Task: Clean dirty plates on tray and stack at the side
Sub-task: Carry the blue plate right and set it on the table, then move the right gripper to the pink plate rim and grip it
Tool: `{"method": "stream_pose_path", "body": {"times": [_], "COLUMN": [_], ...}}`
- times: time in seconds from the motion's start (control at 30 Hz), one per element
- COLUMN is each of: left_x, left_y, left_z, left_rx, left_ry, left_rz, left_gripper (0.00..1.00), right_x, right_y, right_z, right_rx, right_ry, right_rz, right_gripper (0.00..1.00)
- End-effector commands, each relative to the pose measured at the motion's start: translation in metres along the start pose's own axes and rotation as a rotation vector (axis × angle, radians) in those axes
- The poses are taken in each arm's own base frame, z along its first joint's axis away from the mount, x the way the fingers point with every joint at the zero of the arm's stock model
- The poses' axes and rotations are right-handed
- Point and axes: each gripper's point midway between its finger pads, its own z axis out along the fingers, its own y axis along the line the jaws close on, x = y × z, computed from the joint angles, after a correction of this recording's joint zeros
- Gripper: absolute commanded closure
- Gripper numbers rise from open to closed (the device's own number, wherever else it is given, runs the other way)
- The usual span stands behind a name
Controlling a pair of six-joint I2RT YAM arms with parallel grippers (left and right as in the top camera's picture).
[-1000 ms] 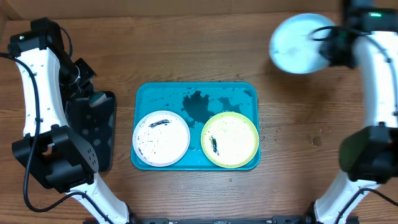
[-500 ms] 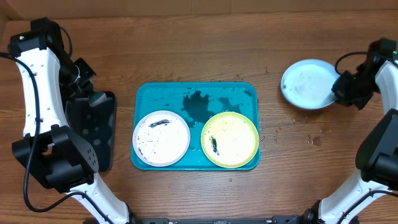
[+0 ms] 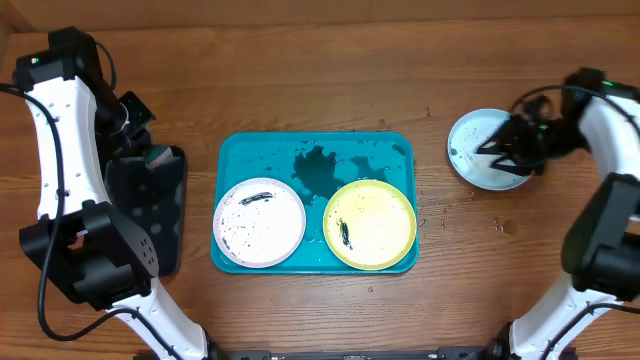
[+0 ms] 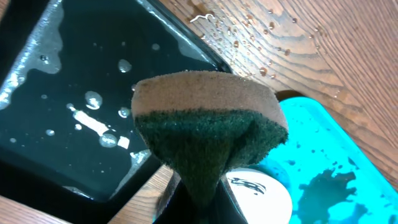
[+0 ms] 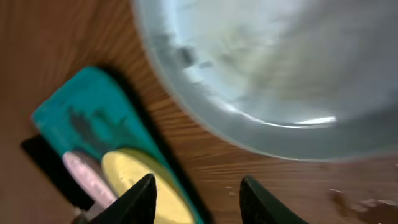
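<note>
The turquoise tray point(image 3: 312, 150) lies mid-table with a white plate point(image 3: 259, 222) and a yellow-green plate point(image 3: 370, 224) on it, both with black smears. The light blue plate point(image 3: 478, 160) lies on the wood to the right of the tray. My right gripper point(image 3: 503, 150) hovers over it, open and empty point(image 5: 199, 202); the plate point(image 5: 280, 62) fills the top of the right wrist view. My left gripper point(image 3: 147, 156) is shut on a green-and-tan sponge point(image 4: 208, 124) above the black tray point(image 4: 74, 93).
The black tray point(image 3: 160, 215) holds water and stands left of the turquoise tray. Dark wet patches sit on the turquoise tray's far half point(image 3: 320, 168). Water drops lie on the wood near the light blue plate point(image 3: 500, 222).
My right arm brought the light blue plate from the far right corner down onto the wood beside the tray and opened off it. The left arm has not moved.
</note>
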Motion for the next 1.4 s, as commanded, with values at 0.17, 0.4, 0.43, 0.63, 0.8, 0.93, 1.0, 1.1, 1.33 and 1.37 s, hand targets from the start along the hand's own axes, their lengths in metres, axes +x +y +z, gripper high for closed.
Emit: {"method": "stream_pose_path", "body": {"times": [0.17,0.4,0.43,0.63,0.8,0.93,1.0,1.1,1.33,1.37], "left_x": [0.003,0.003,0.003,0.003,0.004,0.004,0.004,0.004,0.004,0.004], "left_y": [-0.008,-0.008,-0.008,-0.008,-0.007,-0.007,-0.007,-0.007,-0.007,-0.008], "left_z": [-0.002,-0.002,-0.002,-0.002,-0.002,-0.002,-0.002,-0.002,-0.002,-0.002], "left_rx": [0.043,0.042,0.043,0.043,0.042,0.041,0.041,0.041,0.042,0.043], "left_ry": [0.009,0.009,0.009,0.010,0.012,0.013,0.013,0.013,0.012,0.011], "left_rz": [0.018,0.018,0.018,0.018,0.018,0.018,0.018,0.018,0.018,0.018], "left_gripper": [0.96,0.96,0.96,0.96,0.96,0.96,0.96,0.96,0.96,0.96], "right_x": [0.082,0.121,0.131,0.170,0.202,0.224,0.234,0.247,0.278,0.279], "right_y": [0.149,0.186,0.193,0.204,0.211,0.224,0.226,0.225,0.206,0.204], "right_z": [0.084,0.134,0.140,0.164,0.179,0.189,0.192,0.196,0.209,0.211], "right_rx": [-0.080,0.098,0.099,0.203,0.253,0.239,0.238,0.247,0.282,0.284], "right_ry": [0.139,0.071,0.073,0.013,-0.042,-0.059,-0.050,-0.040,0.033,0.039], "right_rz": [-0.544,-0.418,-0.384,-0.228,-0.198,-0.257,-0.278,-0.279,-0.206,-0.193], "right_gripper": [0.53,0.54,0.54,0.53,0.38,0.54,0.54,0.00,0.00,0.00]}}
